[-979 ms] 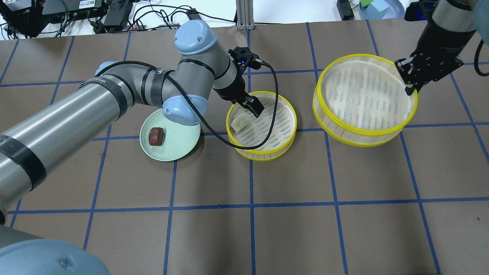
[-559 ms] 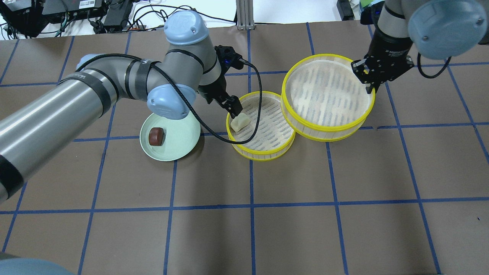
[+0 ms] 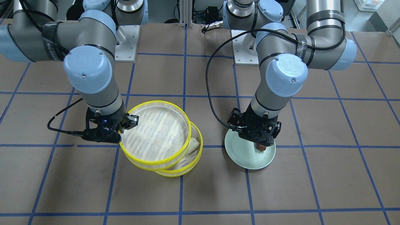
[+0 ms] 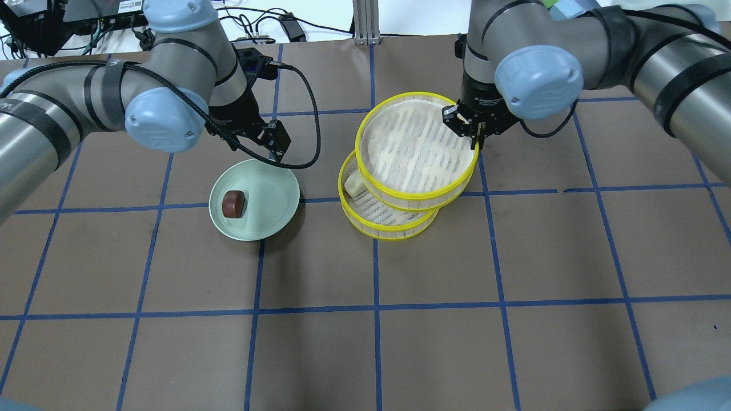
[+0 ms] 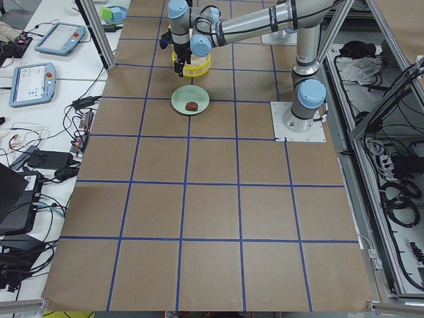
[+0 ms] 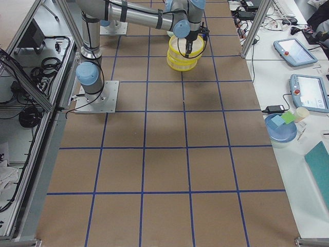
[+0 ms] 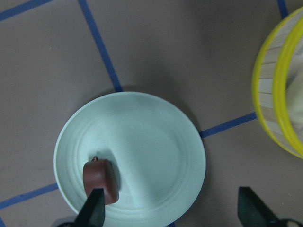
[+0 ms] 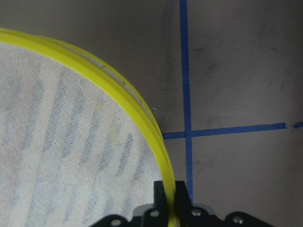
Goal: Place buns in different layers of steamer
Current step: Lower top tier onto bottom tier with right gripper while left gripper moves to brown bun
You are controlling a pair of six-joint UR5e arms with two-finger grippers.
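My right gripper [image 4: 473, 134] is shut on the yellow rim of the upper steamer tray [image 4: 411, 148] and holds it over the lower tray [image 4: 388, 231], offset to the far right. The grip shows close up in the right wrist view [image 8: 169, 189]. The cream bun [image 4: 354, 184] lies in the lower tray, partly under the upper one. The dark reddish-brown bun [image 4: 233, 204] lies on the pale green plate [image 4: 268, 200]. My left gripper [image 4: 274, 142] is open and empty above the plate. In the left wrist view the brown bun [image 7: 100, 180] sits by one fingertip [image 7: 94, 210].
The table is brown with blue tape grid lines. A black cable [image 4: 311, 114] hangs from the left wrist near the plate's far side. Cables and boxes lie along the far table edge [image 4: 171, 23].
My left gripper moved left from the lower tray to above the plate, leaving the cream bun in the tray. My right gripper carried the upper tray left, over the lower one.
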